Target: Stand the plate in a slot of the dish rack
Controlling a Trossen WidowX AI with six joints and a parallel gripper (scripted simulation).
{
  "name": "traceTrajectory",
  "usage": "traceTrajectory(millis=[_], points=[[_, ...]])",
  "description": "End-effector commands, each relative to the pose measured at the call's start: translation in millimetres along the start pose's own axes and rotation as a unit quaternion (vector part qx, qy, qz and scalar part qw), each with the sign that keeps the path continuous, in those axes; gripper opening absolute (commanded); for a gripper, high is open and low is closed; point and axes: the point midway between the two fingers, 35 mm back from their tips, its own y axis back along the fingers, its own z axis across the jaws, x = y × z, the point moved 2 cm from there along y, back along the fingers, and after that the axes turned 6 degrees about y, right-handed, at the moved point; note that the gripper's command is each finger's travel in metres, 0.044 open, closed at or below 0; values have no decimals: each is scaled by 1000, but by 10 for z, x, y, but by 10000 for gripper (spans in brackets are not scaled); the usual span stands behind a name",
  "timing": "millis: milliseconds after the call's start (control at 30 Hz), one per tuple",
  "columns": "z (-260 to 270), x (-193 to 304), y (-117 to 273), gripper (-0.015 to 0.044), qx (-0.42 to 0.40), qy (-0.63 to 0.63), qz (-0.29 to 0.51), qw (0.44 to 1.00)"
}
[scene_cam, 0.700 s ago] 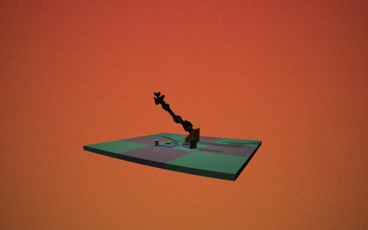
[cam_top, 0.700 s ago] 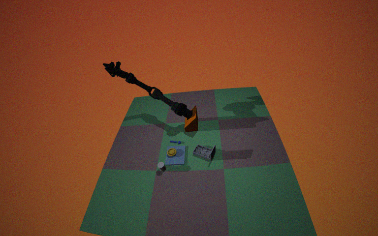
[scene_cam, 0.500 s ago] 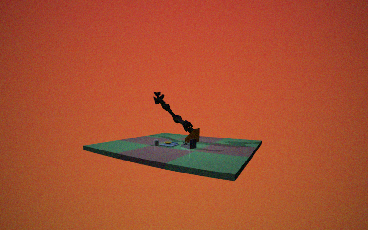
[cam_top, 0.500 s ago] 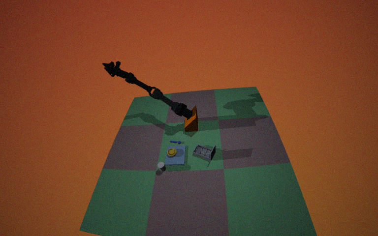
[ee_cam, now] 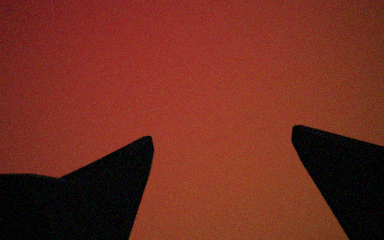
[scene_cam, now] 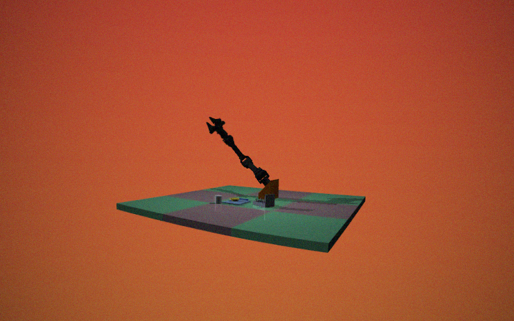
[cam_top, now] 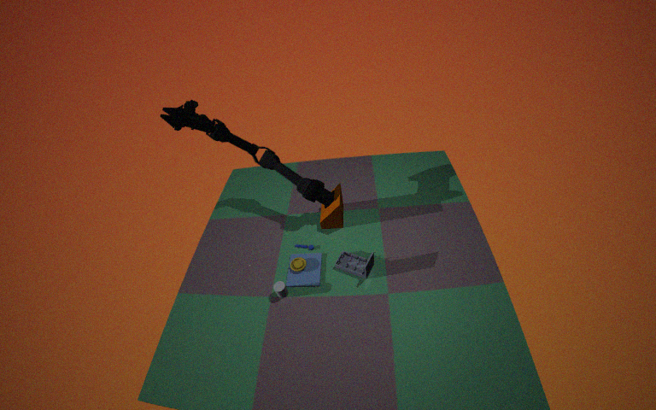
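Observation:
A round yellow plate (cam_top: pixel 297 264) (scene_cam: pixel 234 198) lies on the blue mat or board, toward its left side in the top view. A grey dish rack (cam_top: pixel 354 265) (scene_cam: pixel 264 202) with small rails and a tall end wall stands to the right of the board. No plate stands in it. My gripper (cam_top: pixel 161 112) (scene_cam: pixel 207 120) (ee_cam: pixel 221 138) is open and empty. It is raised high in the air, far above and away from the plate and the rack. The wrist view shows only the two dark fingers, wide apart, against the orange background.
The blue board (cam_top: pixel 305 279) (scene_cam: pixel 237 202) lies on the checkered table (cam_top: pixel 333 348) (scene_cam: pixel 288 231). A light grey cylinder (cam_top: pixel 279 288) (scene_cam: pixel 218 198) stands near the board's front left corner. A small blue utensil-like object (cam_top: pixel 304 247) lies behind the board. The orange arm base (cam_top: pixel 332 217) (scene_cam: pixel 270 190) stands behind the rack.

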Motion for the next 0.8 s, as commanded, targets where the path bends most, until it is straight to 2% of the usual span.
traceTrajectory(millis=[0, 433, 767], points=[[423, 193, -100, 400, -46, -16, 36, 998], [1493, 769, -180, 400, -146, -56, 146, 977], [2386, 1435, -5, 400, -218, -61, 273, 935]])
